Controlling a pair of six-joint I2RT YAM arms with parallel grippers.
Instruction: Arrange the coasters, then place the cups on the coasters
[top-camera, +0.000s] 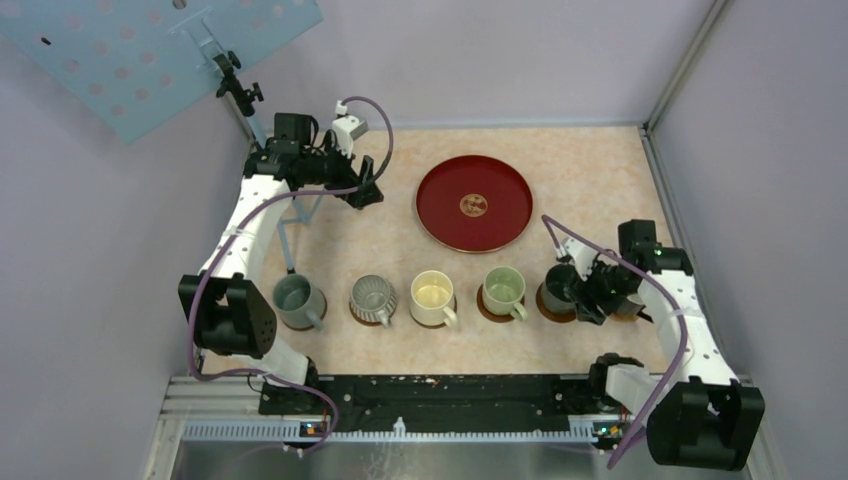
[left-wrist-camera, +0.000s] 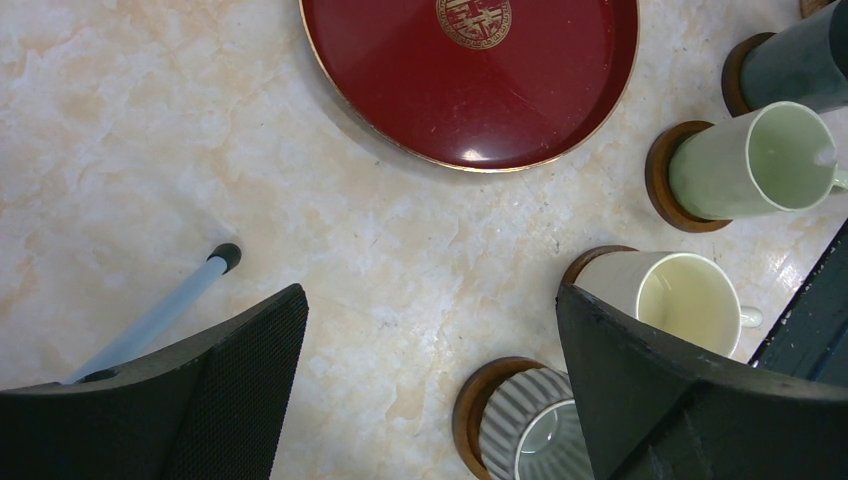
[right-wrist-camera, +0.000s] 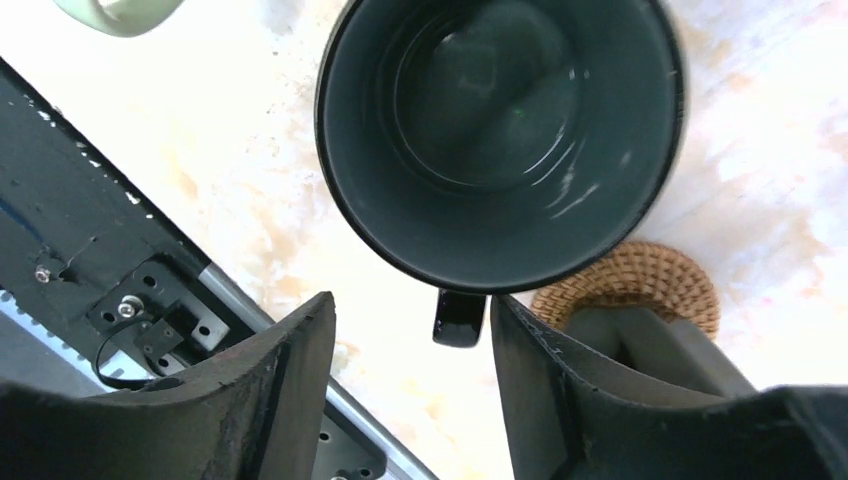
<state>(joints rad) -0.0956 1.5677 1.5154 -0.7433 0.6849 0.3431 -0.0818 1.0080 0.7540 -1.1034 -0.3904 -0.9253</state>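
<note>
Charcoal cup (right-wrist-camera: 500, 130) — ahead of right gripper (right-wrist-camera: 410, 315), handle (right-wrist-camera: 458, 318) btwn parted fingers (right-wrist-camera: 290, 380)

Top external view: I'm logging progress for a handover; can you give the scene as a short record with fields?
row: five cups on brown coasters: grey cup, ribbed cup, cream cup, green cup, dark cup
extra coaster: woven coaster beside dark cup, partly hidden
tray: red tray behind the row
left gripper: open, above the table near red tray
right gripper: open, straddling dark cup's handle, not touching
</note>
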